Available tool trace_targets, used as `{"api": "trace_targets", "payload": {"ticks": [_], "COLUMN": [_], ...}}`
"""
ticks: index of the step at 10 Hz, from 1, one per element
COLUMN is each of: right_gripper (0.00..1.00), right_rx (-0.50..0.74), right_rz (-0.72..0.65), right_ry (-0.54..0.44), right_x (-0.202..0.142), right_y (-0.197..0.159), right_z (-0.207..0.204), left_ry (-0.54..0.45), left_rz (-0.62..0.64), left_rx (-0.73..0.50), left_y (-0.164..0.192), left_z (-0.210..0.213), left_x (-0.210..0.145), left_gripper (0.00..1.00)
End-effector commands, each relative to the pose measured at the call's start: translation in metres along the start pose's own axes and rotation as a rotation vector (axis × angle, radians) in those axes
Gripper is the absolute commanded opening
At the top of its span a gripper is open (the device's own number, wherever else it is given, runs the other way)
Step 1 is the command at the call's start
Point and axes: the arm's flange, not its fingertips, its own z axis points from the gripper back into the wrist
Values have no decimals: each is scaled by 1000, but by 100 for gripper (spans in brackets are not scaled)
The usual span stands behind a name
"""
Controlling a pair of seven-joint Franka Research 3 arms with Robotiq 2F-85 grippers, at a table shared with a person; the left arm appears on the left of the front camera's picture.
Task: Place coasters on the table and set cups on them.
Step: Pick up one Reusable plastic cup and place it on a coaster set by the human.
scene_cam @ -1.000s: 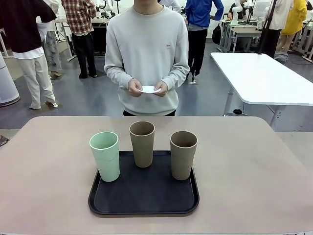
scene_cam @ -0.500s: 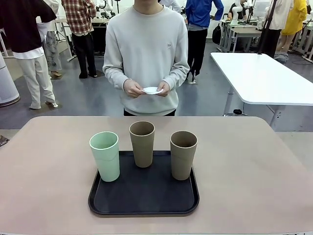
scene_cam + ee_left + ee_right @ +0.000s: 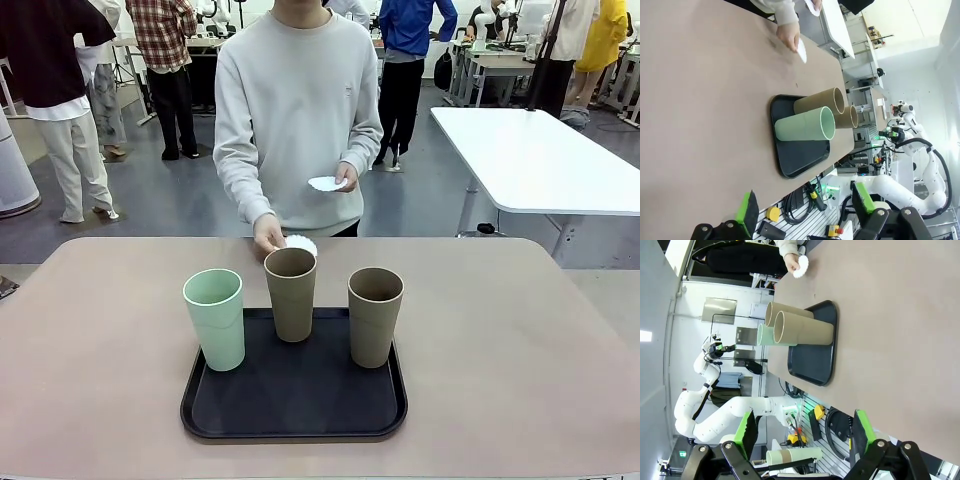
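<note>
White scalloped paper coaster, lace-edged

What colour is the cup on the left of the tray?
Pale mint green cup, on the black tray; the front view shows it best.

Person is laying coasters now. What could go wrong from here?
The person's hand is low at the table with a coaster, right behind the middle brown cup; reaching now could hit it. It and the green cup stand tall and close on the tray; grabbing one may tip the other. The thin coaster may slide when a cup lands.
</note>
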Motion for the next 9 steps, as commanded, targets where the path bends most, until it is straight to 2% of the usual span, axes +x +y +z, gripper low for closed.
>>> {"api": "trace_targets", "payload": {"ticks": [1,9], "right_gripper": [100,100], "right_rx": [-3,-3], "right_rz": [1,1], "right_ry": [-14,-14], "right_x": [3,3], "right_y": [0,0], "right_z": [1,1], "left_ry": [-2,-2], "left_rz": [-10,-10], "left_rx": [-15,-15], "left_y": [0,0], "left_z": [2,2], "left_x": [2,2], "left_gripper": [100,100]}}
